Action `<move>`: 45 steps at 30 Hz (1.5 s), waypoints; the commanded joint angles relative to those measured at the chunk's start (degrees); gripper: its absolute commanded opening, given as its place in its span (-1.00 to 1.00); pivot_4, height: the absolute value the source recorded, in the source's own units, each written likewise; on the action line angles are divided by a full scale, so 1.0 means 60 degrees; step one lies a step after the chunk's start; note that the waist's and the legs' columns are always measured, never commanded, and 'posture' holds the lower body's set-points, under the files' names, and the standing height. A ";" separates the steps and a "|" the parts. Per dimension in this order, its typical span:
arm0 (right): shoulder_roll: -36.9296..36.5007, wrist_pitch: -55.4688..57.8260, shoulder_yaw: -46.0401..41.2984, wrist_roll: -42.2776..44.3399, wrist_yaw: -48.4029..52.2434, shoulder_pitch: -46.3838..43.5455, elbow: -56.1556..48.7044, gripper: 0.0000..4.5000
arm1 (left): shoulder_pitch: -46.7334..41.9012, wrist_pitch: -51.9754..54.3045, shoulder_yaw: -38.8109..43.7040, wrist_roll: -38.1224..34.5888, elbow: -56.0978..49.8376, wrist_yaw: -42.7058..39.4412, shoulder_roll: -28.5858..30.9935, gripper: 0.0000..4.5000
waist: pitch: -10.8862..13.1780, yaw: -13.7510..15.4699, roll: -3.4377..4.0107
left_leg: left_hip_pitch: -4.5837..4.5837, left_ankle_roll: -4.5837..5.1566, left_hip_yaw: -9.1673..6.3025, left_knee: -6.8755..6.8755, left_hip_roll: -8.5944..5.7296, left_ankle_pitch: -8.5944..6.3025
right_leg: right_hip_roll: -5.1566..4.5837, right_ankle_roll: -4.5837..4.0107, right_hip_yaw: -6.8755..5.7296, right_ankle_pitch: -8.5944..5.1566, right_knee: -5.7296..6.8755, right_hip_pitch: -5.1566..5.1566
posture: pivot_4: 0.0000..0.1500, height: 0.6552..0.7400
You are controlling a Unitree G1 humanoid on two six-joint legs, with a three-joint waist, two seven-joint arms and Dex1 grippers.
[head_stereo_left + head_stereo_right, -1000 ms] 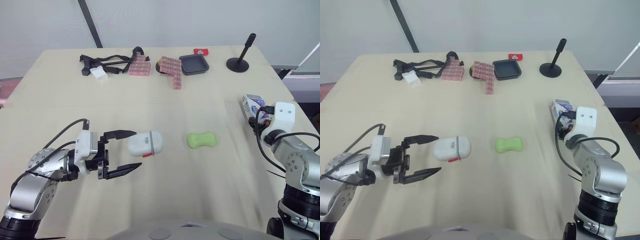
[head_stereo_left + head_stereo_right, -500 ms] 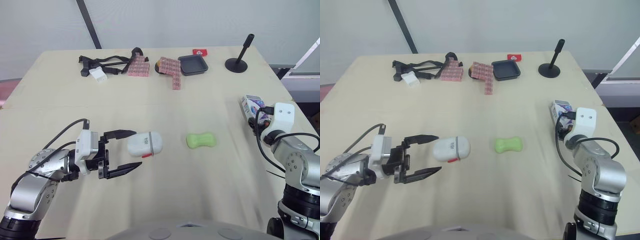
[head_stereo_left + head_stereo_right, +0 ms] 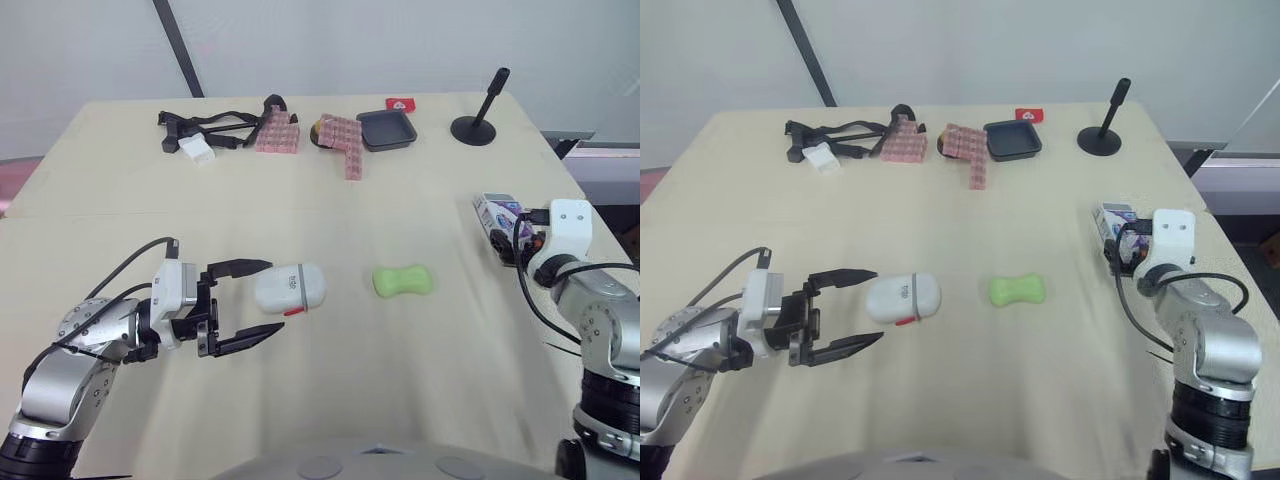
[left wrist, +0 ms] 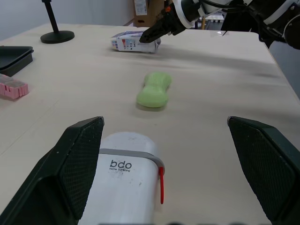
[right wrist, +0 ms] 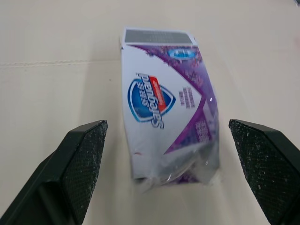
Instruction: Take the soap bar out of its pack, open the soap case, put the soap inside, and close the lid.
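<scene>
The white soap case [image 3: 290, 288] lies shut on the table, left of centre. My left gripper [image 3: 276, 297] is open, its two black fingers [image 3: 240, 267] reaching along either side of the case's near end without touching it. The bare green soap bar [image 3: 403, 280] lies on the table to the right of the case. The purple and white soap pack [image 5: 164, 103] lies flat near the table's right edge. My right gripper [image 5: 166, 125] is open, its fingers spread wide on both sides of the pack's near end.
Along the far edge lie black straps [image 3: 212, 124] with a white piece [image 3: 198, 149], pink block strips [image 3: 280, 134], a black tray [image 3: 388, 128], a small red item [image 3: 402, 103] and a black stand [image 3: 478, 122]. The table's right edge is close to the pack.
The soap pack has shifted slightly further left. My right wrist has shifted a little. The left arm and soap case have not moved.
</scene>
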 commanded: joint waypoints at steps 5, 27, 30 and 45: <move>-0.1717 -0.3975 -0.0194 0.1123 0.4040 -0.0392 0.0044 0.98 | -0.0161 -0.0247 -0.0035 0.0259 0.0064 -0.0085 0.0019 1.00 | 0.0001 -0.0071 0.0001 | 0.0001 0.0001 0.0001 -0.0008 0.0003 0.0000 | 0.0001 0.0000 0.0002 0.0000 -0.0004 0.0000 | 1.00 0.94; -0.3176 -0.9028 0.0896 0.2330 1.2129 0.2819 0.1891 0.98 | -0.1669 -0.0903 -0.0519 0.1492 0.1858 -0.1057 0.0458 1.00 | -0.0005 -0.0215 -0.0014 | -0.0060 0.0159 -0.0003 0.0033 0.0031 0.0012 | -0.0062 -0.0072 -0.0056 -0.0021 -0.0010 -0.0003 | 1.00 0.94; -0.3200 -0.9103 0.0926 0.2356 1.2137 0.2814 0.1936 0.98 | -0.1712 -0.1006 -0.0539 0.1546 0.1951 -0.1103 0.0452 1.00 | -0.0005 -0.0248 -0.0015 | -0.0095 0.0182 -0.0003 0.0043 0.0030 0.0024 | -0.0076 -0.0074 -0.0079 -0.0021 -0.0003 -0.0025 | 1.00 0.94; -0.3449 -0.8902 0.0958 0.2316 1.1521 0.3125 0.1663 0.98 | -0.2642 -0.1560 -0.1692 0.3092 0.2963 -0.0775 0.0456 1.00 | -0.0006 -0.0244 -0.0013 | -0.0161 0.0243 -0.0003 0.0109 0.0025 0.0053 | -0.0168 -0.0100 -0.0221 -0.0034 0.0048 -0.0074 | 1.00 0.94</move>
